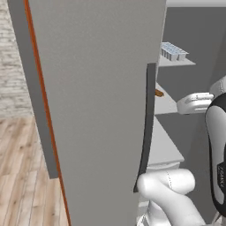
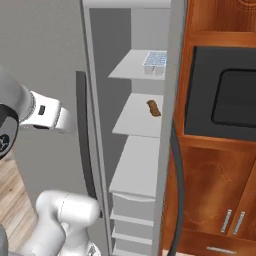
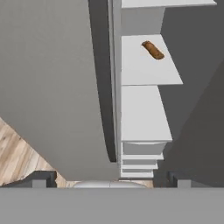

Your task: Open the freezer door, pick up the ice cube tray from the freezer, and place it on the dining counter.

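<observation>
Grey door: freezer door (image 2: 165,125) swung open.
Tray: ice cube tray (image 2: 155,60) on top shelf (image 2: 131,67), untouched.
Gripper: gripper (image 3: 109,179) jaws wide, empty.
Advice: raise hand to top shelf, approach level, straddle tray's narrow side, clear the brown item (image 2: 153,108) below.
</observation>
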You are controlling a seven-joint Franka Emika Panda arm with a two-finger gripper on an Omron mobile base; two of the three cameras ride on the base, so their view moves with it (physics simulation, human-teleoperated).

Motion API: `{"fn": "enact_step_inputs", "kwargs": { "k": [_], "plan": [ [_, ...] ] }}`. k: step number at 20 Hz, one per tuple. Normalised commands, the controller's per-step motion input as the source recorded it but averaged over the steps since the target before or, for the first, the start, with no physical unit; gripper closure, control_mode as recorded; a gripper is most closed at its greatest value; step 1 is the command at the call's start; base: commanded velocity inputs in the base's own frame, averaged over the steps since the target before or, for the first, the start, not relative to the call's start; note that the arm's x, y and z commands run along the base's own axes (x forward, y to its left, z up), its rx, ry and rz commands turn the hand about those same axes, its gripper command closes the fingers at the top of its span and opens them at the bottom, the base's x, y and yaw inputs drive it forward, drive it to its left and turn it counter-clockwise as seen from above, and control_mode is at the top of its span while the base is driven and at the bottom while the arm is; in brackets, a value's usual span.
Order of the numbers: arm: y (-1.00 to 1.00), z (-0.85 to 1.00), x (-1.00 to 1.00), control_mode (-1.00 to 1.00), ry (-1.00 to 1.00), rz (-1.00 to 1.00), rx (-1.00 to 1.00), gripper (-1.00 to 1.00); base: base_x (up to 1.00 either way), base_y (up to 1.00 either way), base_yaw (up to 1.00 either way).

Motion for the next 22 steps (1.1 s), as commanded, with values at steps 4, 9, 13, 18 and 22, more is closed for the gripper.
{"fn": "enact_step_inputs", "kwargs": {
  "k": [4,9,13,18,22],
  "plan": [
    [0.0,0.0,0.0,1.0,0.0,0.0,0.0,-1.0,0.41,-0.49,0.0],
    [0.0,0.0,0.0,1.0,0.0,0.0,0.0,-1.0,0.5,-0.48,0.0],
    [0.0,0.0,0.0,1.0,0.0,0.0,0.0,-1.0,0.57,-0.22,0.0],
    [0.0,0.0,0.0,1.0,0.0,0.0,0.0,-1.0,0.64,-0.12,0.0],
    [-0.03,0.0,0.28,-1.0,0.0,0.0,0.01,-1.0,0.1,-0.01,0.0]
  ]
}}
